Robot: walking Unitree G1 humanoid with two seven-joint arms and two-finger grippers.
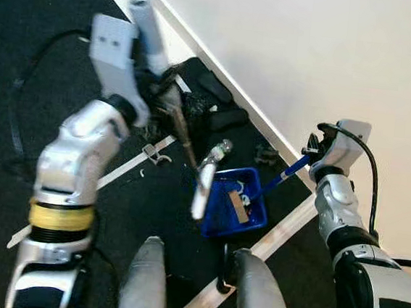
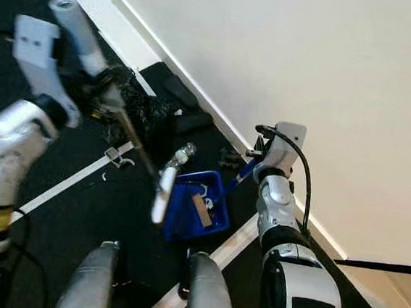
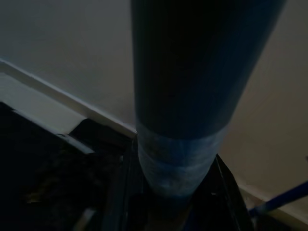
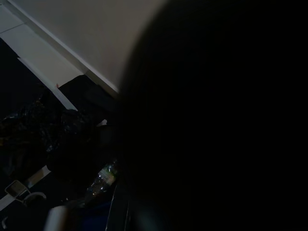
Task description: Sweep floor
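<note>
The left tool (image 1: 154,83) is clamped on the broom handle (image 1: 146,32) above the dark floor (image 1: 26,49); the blue dustpan (image 1: 233,204) lies near the wall's edge, its handle clamped in the right tool (image 1: 311,155)

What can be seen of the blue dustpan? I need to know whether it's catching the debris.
The blue dustpan looks like plastic, a shallow open tray resting on the dark floor mat near the white wall's base, just ahead of the robot's legs. A brown scrap and small white bits lie inside it. Its thin blue handle slants up to the right pincer, which holds it. A clear bottle lies at its far edge.
</note>
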